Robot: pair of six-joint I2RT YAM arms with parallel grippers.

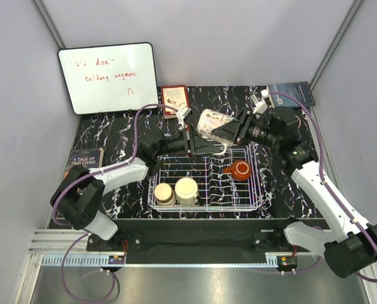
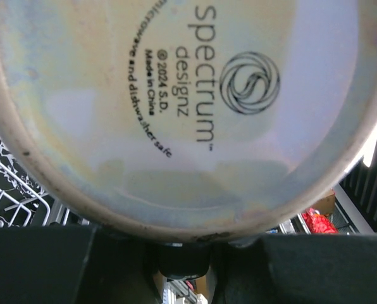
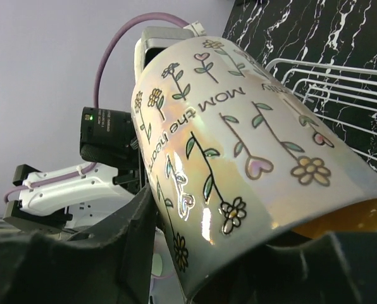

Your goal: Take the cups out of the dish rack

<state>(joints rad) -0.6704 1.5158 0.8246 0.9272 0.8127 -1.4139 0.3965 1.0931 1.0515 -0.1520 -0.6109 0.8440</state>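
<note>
A cream, pearly mug with painted flowers (image 1: 210,125) hangs tilted above the back edge of the white wire dish rack (image 1: 204,204). My right gripper (image 1: 231,132) is shut on the mug (image 3: 239,145) near its rim. My left gripper (image 1: 190,138) is against the mug's base, which fills the left wrist view (image 2: 176,107); I cannot see its jaws well enough to read them. In the rack stand a tan-brown cup (image 1: 164,193), a cream cup (image 1: 186,189) and a squat reddish-brown cup with a handle (image 1: 241,169).
A whiteboard (image 1: 107,77) leans at the back left. A red card (image 1: 174,100) and a blue book (image 1: 291,94) lie at the back. A dark book (image 1: 84,158) lies left of the rack. Rack wires show in both wrist views (image 2: 11,196) (image 3: 327,88).
</note>
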